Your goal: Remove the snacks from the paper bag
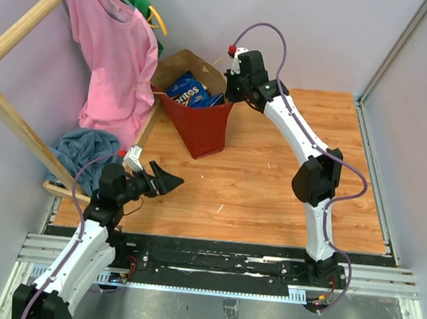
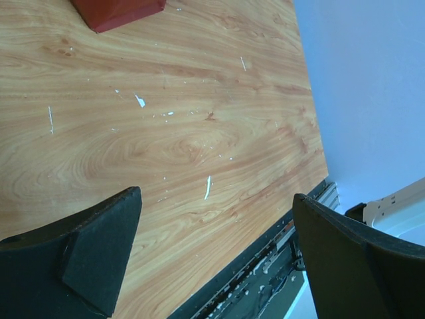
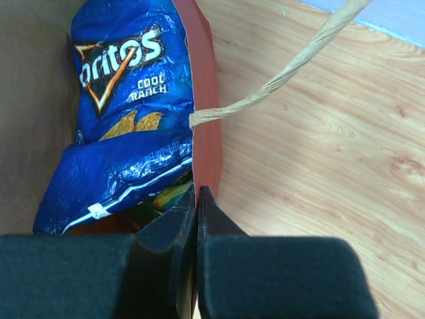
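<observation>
The red paper bag [image 1: 201,125] stands open at the table's back left, brown inside; its base corner [image 2: 116,10] shows in the left wrist view. Inside lies a blue Doritos snack packet [image 1: 188,91] [image 3: 126,113], with a green-yellow packet [image 3: 169,196] beneath it; other snacks are hidden. My right gripper [image 1: 230,93] [image 3: 197,194] is shut on the bag's red right wall [image 3: 206,119], one finger inside and one outside, just below the twisted handle [image 3: 292,63]. My left gripper [image 1: 169,180] [image 2: 216,196] hovers open over bare wood near the front left, holding nothing.
A pink shirt [image 1: 114,63] hangs from a wooden rack [image 1: 25,19] just left of the bag. A blue cloth heap [image 1: 81,149] lies behind my left arm. A black rail [image 2: 265,266] marks the table's near edge, and grey walls close in both sides.
</observation>
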